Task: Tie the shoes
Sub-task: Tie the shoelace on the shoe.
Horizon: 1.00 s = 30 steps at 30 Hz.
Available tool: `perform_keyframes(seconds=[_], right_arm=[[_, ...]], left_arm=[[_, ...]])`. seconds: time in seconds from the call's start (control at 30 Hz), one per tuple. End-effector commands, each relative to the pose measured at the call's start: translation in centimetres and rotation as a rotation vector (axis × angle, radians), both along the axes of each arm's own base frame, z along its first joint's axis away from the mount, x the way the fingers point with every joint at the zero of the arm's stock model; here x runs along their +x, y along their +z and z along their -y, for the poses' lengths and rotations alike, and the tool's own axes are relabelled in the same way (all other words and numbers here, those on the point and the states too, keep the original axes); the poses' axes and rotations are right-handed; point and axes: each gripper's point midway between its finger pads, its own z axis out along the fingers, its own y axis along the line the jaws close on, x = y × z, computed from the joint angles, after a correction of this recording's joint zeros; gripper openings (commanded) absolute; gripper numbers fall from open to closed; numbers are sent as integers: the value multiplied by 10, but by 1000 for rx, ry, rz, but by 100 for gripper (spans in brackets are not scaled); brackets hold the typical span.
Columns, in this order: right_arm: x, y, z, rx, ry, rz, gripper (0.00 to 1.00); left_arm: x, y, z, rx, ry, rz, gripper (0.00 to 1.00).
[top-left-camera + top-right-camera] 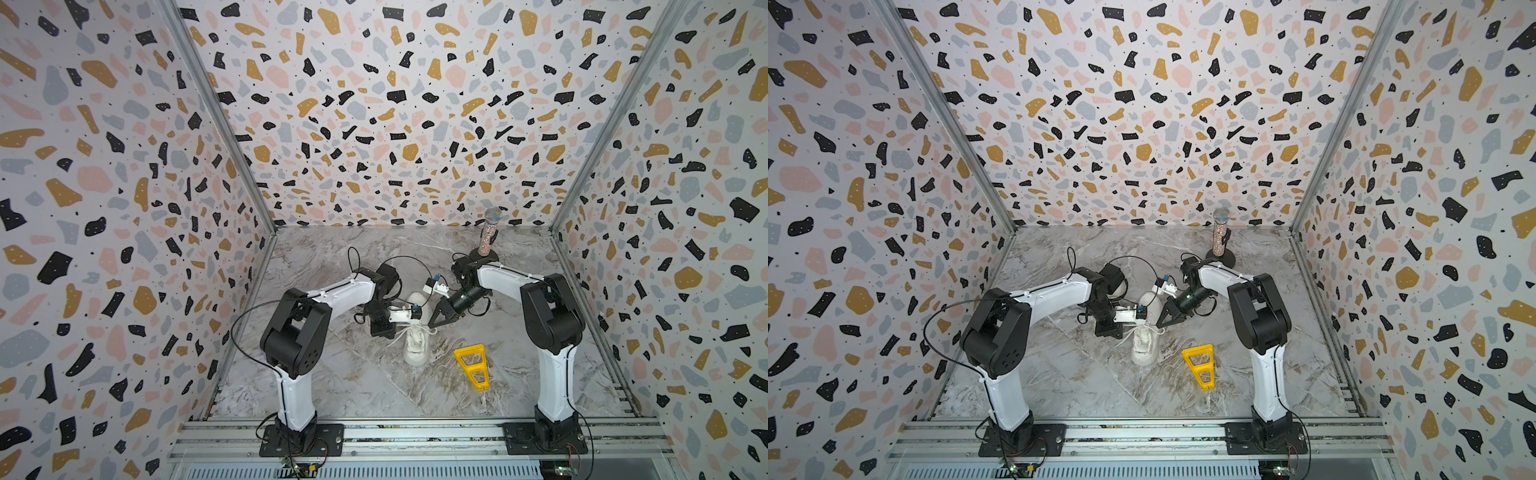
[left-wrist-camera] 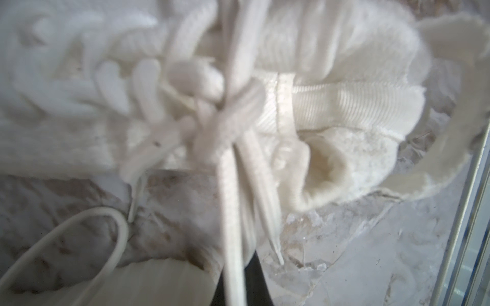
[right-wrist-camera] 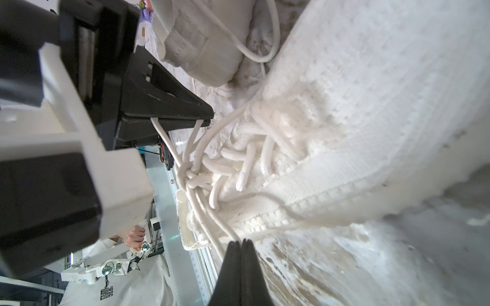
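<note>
- Pulling evenly looks like the key to this step: the right claw point(image 3: 240, 242) is clenched on the laces point(image 3: 209, 222), and the left claw point(image 3: 209, 119) is clenched on two other strands.
- Draw them apart toward 3 and 9 o'clock, level and slow, so the knot point(image 3: 189, 174) cinches without dragging the near shoe point(image 1: 417, 347).
- That shoe lies in the middle of the counter point(image 1: 332, 374), toe at 12 o'clock, with the other shoe point(image 1: 417, 300) beside it at 9 o'clock.
- Count: two claws, two shoes, one yellow frame point(image 1: 473, 365) at 4 o'clock, one microphone point(image 1: 490, 232) at 1 o'clock.
</note>
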Motion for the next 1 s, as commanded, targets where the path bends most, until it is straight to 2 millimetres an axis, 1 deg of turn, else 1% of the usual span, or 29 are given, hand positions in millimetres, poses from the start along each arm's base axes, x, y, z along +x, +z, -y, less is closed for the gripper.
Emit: perform_keyframes(seconds=[0.0,0.7,0.83,0.97], right_arm=[[-3,9,13,-62,10,53,0],[4,-9,37,-243,24,146,0],[5,-8,36,-237,22,143,0],[10,0,25,-168,27,149,0]], left_arm=[[-7,-2,-15,43,6,-26,0],[-4,-16,-32,91,31,-39,0],[-4,-14,-30,81,35,-38,0],[-4,-4,-21,28,58,-46,0]])
